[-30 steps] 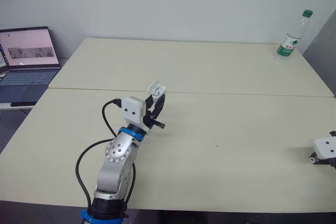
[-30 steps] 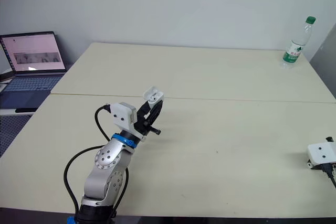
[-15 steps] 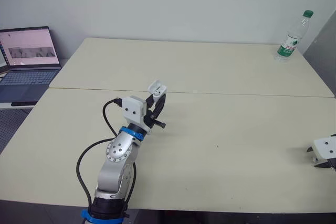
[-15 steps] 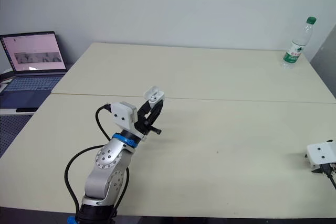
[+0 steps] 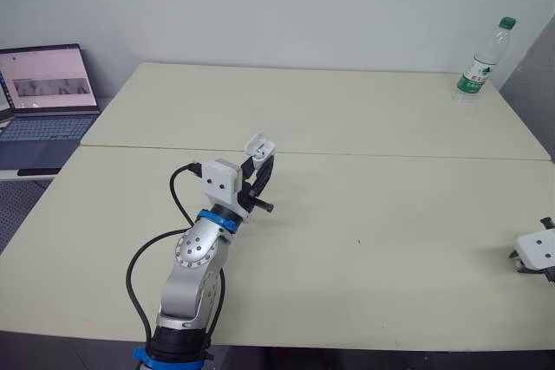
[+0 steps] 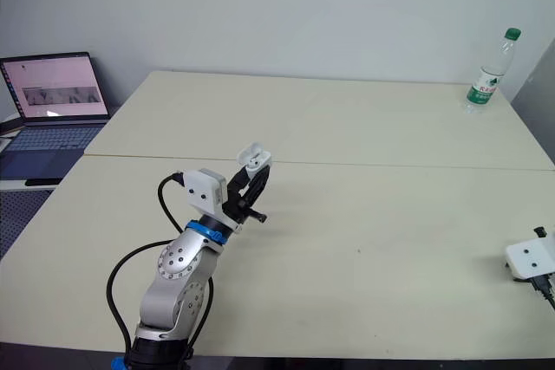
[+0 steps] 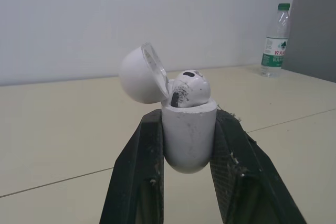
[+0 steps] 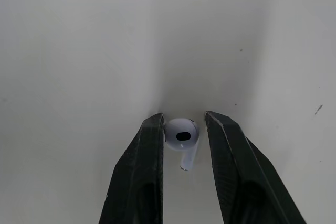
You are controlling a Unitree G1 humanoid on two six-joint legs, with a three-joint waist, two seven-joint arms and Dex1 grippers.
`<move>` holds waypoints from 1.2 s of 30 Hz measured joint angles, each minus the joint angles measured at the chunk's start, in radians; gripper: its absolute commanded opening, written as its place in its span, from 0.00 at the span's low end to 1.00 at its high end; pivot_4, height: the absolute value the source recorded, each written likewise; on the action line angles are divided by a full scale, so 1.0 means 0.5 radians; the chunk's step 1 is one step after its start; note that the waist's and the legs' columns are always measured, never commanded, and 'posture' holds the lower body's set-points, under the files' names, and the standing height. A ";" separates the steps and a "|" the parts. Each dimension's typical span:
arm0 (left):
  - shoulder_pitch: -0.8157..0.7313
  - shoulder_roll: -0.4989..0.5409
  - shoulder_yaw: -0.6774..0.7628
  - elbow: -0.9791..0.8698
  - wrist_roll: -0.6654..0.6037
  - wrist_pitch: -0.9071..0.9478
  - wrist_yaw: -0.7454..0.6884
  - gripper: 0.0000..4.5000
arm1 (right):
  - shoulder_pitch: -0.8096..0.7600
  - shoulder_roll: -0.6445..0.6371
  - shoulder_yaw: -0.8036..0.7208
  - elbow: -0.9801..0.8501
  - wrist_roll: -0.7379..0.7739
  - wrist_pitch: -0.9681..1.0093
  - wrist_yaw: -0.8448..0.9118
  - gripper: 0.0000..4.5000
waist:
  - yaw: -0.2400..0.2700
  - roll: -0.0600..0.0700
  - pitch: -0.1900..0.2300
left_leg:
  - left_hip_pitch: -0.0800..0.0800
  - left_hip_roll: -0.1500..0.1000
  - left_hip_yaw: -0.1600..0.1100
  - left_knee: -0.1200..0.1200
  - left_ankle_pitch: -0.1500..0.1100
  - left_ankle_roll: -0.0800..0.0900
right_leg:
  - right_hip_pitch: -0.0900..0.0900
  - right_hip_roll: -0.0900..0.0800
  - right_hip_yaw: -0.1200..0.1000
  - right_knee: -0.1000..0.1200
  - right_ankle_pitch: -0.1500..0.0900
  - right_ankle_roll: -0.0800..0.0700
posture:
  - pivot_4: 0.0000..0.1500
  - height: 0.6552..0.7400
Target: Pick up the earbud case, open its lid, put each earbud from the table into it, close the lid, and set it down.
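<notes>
Straddling the earbud (image 8: 181, 136) on the bench (image 5: 390, 214), well right of the earbud case (image 7: 188, 145) that the left end effector (image 7: 189, 119) pinches lid-open, the right end effector (image 8: 182, 115) has just closed, seemingly gripping it by its head.

Wall (image 5: 303, 6): plain grey, far | near table (image 5: 390, 240), far table (image 5: 347, 110): beige, abutting | laptop (image 5: 48, 97): open, far left | bottle (image 5: 481, 62): far right
</notes>
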 measured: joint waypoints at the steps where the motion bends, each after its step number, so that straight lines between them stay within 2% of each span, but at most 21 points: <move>1: 0.000 0.000 0.000 0.000 0.000 0.000 0.000 0.18 | -0.007 0.000 0.001 0.003 -0.009 -0.003 -0.010 0.27 | 0.000 0.000 0.000 | 0.000 0.000 0.000 0.000 0.000 0.000 | 0.000 0.000 0.000 0.000 0.000 0.000 | 1.00 1.00; 18: 0.000 -0.015 -0.007 0.000 0.000 0.000 -0.001 0.18 | -0.084 -0.011 0.074 0.086 -0.137 -0.111 -0.121 0.27 | 0.001 0.000 0.000 | 0.000 0.000 0.000 0.000 0.000 0.000 | 0.000 0.000 0.000 0.000 0.000 0.000 | 1.00 1.00; 22: 0.000 -0.015 -0.006 0.000 0.000 0.000 0.001 0.18 | -0.086 -0.011 0.075 0.095 -0.135 -0.112 -0.111 0.09 | 0.001 0.000 0.000 | 0.000 0.000 0.000 0.000 0.000 0.000 | 0.000 -0.001 0.000 -0.001 0.000 0.000 | 1.00 1.00; 32: 0.000 -0.016 -0.006 0.000 0.000 0.000 0.002 0.18 | -0.090 -0.007 0.074 0.107 -0.102 -0.091 -0.098 0.08 | 0.001 0.000 0.000 | 0.000 0.000 0.000 0.000 0.000 0.000 | 0.001 0.000 0.000 0.000 0.000 0.000 | 1.00 1.00; 36: -0.001 -0.015 -0.002 0.001 0.000 0.000 0.001 0.18 | -0.060 0.041 0.014 -0.001 0.113 0.094 0.074 0.08 | -0.006 0.000 0.000 | 0.001 0.001 0.000 0.000 0.000 0.000 | 0.000 0.000 0.000 0.000 0.000 0.000 | 1.00 1.00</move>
